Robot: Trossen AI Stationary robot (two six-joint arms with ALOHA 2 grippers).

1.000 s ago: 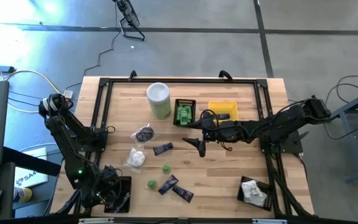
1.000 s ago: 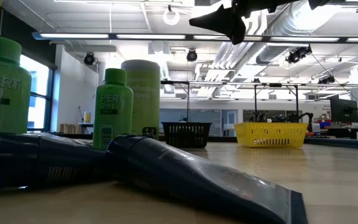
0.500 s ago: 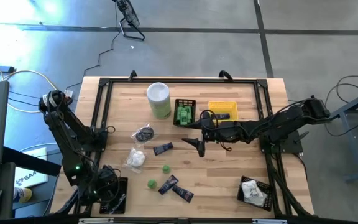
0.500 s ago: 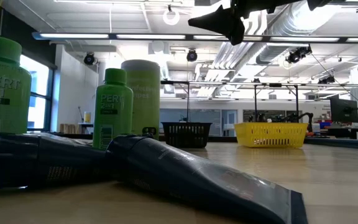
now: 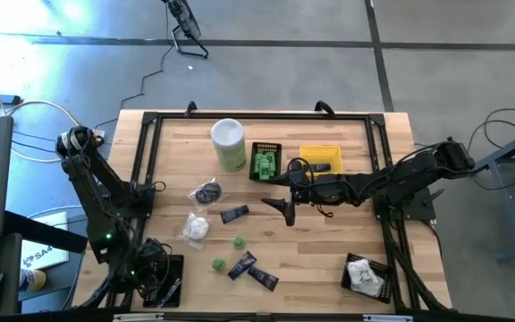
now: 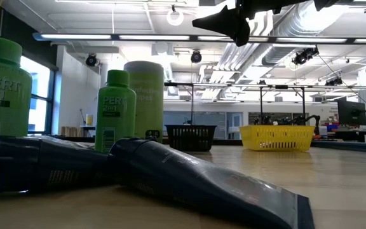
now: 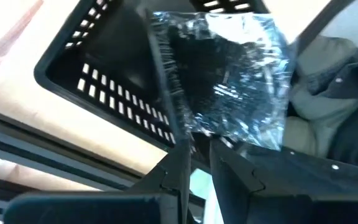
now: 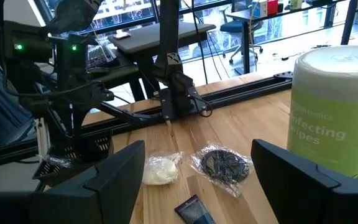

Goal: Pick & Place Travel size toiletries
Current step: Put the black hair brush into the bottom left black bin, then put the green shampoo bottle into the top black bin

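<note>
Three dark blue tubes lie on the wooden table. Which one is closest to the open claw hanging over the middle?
The dark navy tube lying alone just left of the open right gripper. The other two navy tubes sit together nearer the front edge.

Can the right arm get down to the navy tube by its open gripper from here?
Probably yes: the right gripper hangs open above the table, the navy tube lies alongside, nothing between them.

left pincer [image 7: 194, 158]: nearly closed, low | right pincer [image 5: 286, 207]: spread wide, raised mid-table
</note>
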